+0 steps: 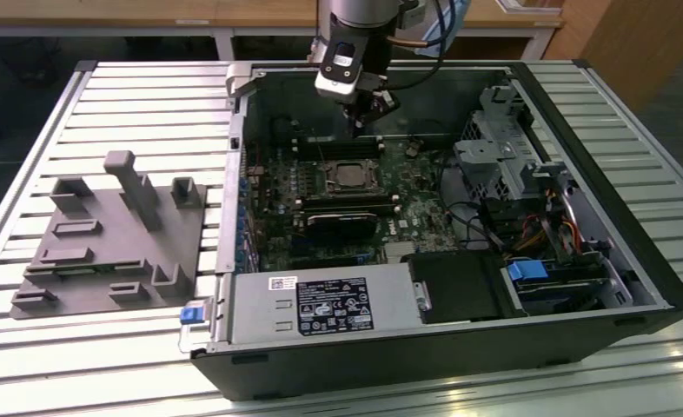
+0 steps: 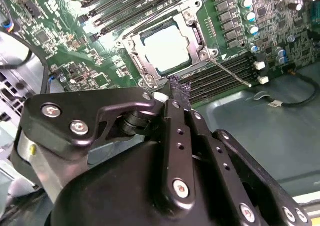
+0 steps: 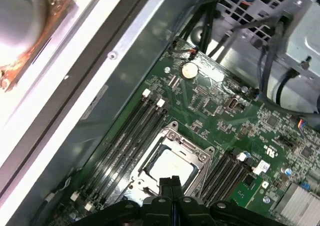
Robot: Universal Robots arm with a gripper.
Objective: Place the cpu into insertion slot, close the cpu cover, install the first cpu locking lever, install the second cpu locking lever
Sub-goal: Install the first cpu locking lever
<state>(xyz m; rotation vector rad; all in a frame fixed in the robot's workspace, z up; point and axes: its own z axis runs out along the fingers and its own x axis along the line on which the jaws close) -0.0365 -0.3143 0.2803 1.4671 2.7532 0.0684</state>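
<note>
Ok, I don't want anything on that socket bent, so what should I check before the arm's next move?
1. cpu seated: ok. Its silver top lies flat inside the window of the cpu cover.
2. Cover down: ok. In both wrist views the frame lies flat around the chip.
3. Locking lever latched: not ok. The thin rod stands out from the frame's corner, over the memory slots.
4. Other lever: cannot tell.
5. gripper free: ok. It is shut, holds nothing, and hangs above the board near the cover.
</note>
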